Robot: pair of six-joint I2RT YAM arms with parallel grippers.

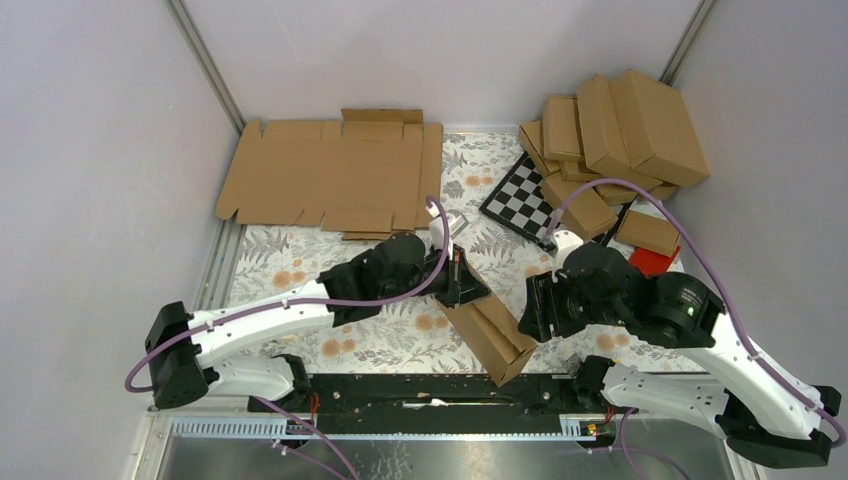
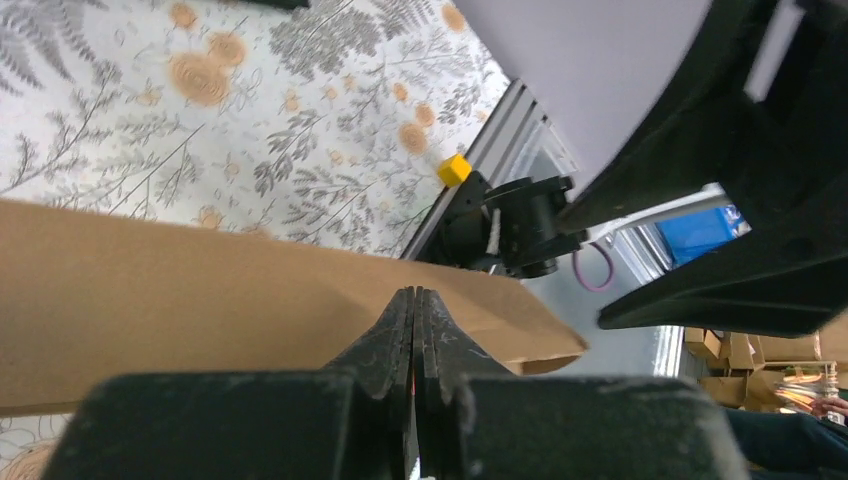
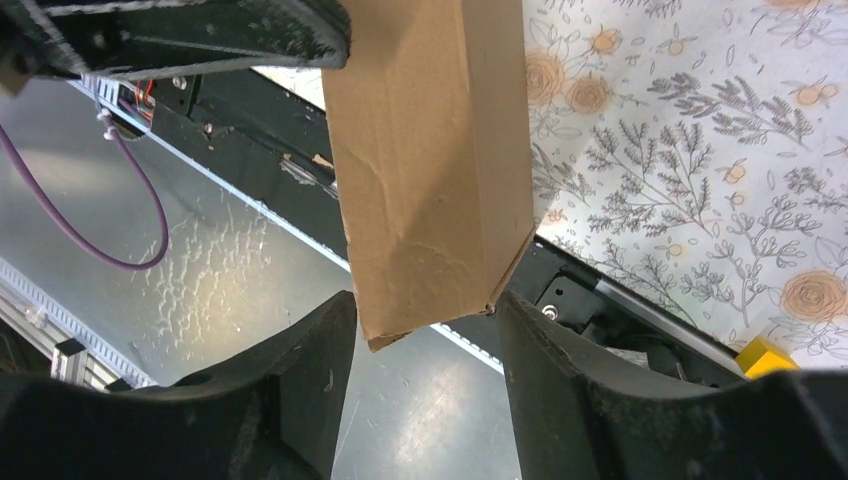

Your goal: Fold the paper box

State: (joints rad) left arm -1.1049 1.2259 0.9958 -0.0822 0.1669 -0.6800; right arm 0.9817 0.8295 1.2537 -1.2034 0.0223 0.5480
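- Since the paper box is held up slantwise above the near edge of the table, with its end out over the black rail, we judge that a skewed squeeze could tip it.
- Our right pincer stands open astride that end, fingers clear of the cardboard. Closing off-centre might crush the corner.
- Our left pincer is pressed shut, gripping the box's thin cardboard wall. Its tips are partway along the box, holding it up.
- Both arms reach inward, wrists turned towards each other.
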